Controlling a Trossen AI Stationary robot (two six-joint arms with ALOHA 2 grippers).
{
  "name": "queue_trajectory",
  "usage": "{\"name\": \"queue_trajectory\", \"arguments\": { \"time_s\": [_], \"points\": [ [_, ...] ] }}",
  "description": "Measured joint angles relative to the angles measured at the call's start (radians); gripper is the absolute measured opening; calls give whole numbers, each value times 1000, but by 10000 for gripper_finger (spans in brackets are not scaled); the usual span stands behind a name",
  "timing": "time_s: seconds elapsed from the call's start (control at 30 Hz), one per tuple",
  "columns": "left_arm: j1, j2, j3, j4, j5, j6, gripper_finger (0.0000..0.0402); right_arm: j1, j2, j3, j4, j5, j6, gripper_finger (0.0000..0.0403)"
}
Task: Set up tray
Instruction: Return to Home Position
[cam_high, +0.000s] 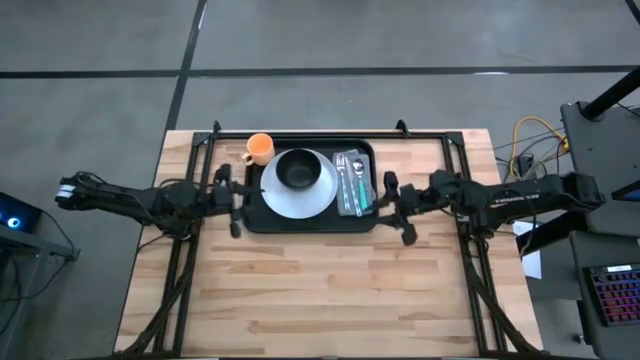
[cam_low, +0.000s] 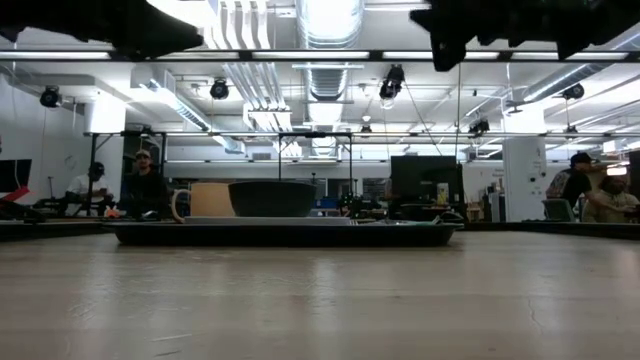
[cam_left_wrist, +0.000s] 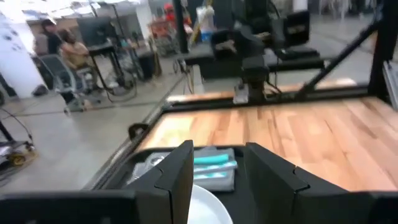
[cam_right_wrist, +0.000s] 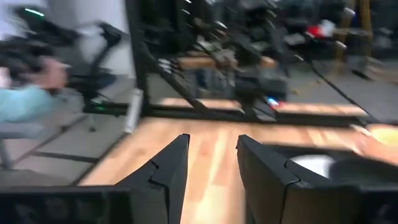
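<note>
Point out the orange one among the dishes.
The cup, at a corner of the tray. The plate is white and the bowl on it is black.

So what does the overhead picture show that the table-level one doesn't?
Only overhead: the grey napkin with cutlery on the right part of the tray, the white plate under the bowl, and both arms in full, with the left claw and the right claw open at the tray's ends. Only table-level: the room behind, with people and ceiling lights. Both: the tray, the bowl and the orange cup.
</note>
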Motion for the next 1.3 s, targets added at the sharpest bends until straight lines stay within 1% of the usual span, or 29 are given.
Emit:
{"name": "queue_trajectory", "arguments": {
  "time_s": [0.07,0.13,0.27,0.37,0.47,0.53,0.63,0.73,0.87,0.97,1.1,1.17,1.3],
  "points": [
    [0,-80,-43,1,-5,0,124,-2,-14,-13,36,-82,-15,124],
    [0,-164,-91,-4,-5,0,124,-5,-29,-22,28,-129,-35,121],
    [0,-319,-185,-7,-8,-11,124,-15,-54,-26,-29,-135,-59,116],
    [1,-423,-242,0,-30,-86,124,-40,-71,-36,-76,-122,-53,116],
    [1,-518,-301,-21,-38,-105,124,-58,-89,-60,-74,-99,-38,118],
    [1,-563,-319,3,-39,-105,124,-65,-111,-88,-55,-93,-51,120],
    [2,-558,-328,-22,-43,-105,124,-64,-171,-141,8,-101,-55,123],
    [2,-520,-318,-9,-49,-108,124,-67,-295,-204,10,-105,-31,126],
    [3,-496,-311,-26,-48,-131,124,-65,-482,-294,-16,-98,58,123],
    [3,-486,-304,-16,-48,-132,124,-39,-591,-327,-86,-27,124,119],
    [3,-485,-305,-22,-48,-132,124,41,-658,-329,-233,111,120,113],
    [3,-489,-305,-38,-48,-133,124,96,-684,-330,-230,164,101,112],
    [3,-493,-305,-68,-48,-161,124,195,-761,-350,-234,234,63,112]
  ]
}}
